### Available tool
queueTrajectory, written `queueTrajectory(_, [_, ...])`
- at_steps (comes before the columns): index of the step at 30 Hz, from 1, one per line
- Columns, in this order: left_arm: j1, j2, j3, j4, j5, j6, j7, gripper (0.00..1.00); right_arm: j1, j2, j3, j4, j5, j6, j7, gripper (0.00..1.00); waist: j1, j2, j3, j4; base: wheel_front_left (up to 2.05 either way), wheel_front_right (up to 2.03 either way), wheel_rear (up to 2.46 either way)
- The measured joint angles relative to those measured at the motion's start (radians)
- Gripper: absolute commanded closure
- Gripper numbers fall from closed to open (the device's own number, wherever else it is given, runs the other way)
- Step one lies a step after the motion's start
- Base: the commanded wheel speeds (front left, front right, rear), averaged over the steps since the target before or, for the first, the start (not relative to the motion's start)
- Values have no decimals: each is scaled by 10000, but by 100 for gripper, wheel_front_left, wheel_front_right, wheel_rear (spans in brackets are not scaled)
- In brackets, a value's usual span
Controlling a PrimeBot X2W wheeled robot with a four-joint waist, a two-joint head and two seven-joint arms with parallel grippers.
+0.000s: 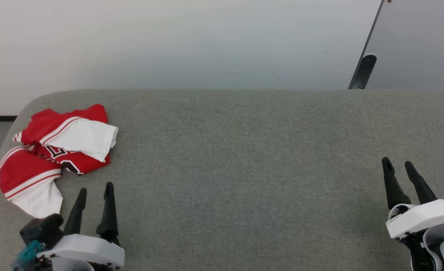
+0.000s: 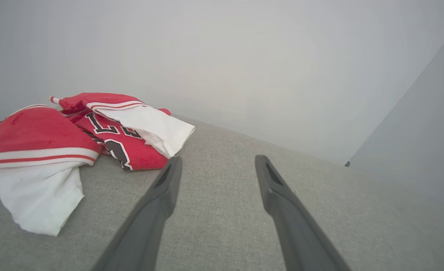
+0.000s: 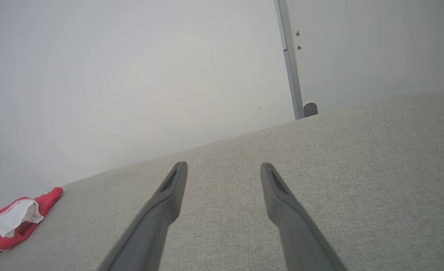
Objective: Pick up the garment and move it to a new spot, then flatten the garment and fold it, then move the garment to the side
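Head view shows the left claw (image 1: 95, 187) at the lower left, its two dark fingers spread apart with nothing between them, tips well above the grey cloth-covered surface (image 1: 244, 169). The right claw (image 1: 397, 162) sits at the lower right, also spread wide and empty.

The surface runs across the whole width, with a rounded far-left corner. Behind it stands a plain pale wall (image 1: 169, 37), and at the upper right a grey panel (image 1: 414, 37) with a dark edge leans away; a dark strut (image 1: 365, 69) meets the surface's far edge there.

The garment (image 1: 58, 158) lies crumpled on the far-left part of the surface, near that rounded corner. One white sleeve end is folded over the red chest lettering and the other trails toward the robot. It is just beyond and slightly left of the left claw's fingertips, not touching them.

In the left wrist view the garment (image 2: 75, 150) lies up and left of the left finger, near it. It is well apart from the right claw, across nearly the whole surface; the right wrist view has the garment (image 3: 14, 222) at its lower-left edge.
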Motion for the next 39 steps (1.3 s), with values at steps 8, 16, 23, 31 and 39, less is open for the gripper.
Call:
queueTrajectory(8, [-68,69,-84,318,426,-163,-201,0,2,-119,-121,13,-527,0,-217,0,0,0,53,-16,0,0,0])
queueTrajectory(16, [-167,169,-127,556,775,-257,-370,0,16,-167,-190,-44,-1126,0,-407,0,0,0,33,-51,0,0,0])
queueTrajectory(23, [-213,295,-153,706,1221,-314,-499,0,97,-171,-228,-125,-1651,0,-573,0,0,0,-32,-44,0,0,0])
queueTrajectory(31, [-219,374,-314,1011,1601,-336,-662,0,212,-155,-380,-138,-1929,2,-723,0,0,0,-63,-49,0,0,0])
queueTrajectory(39, [-325,510,-353,1070,1918,-341,-809,0,297,-192,-445,-148,-2360,2,-884,0,0,0,-93,-49,0,0,0])
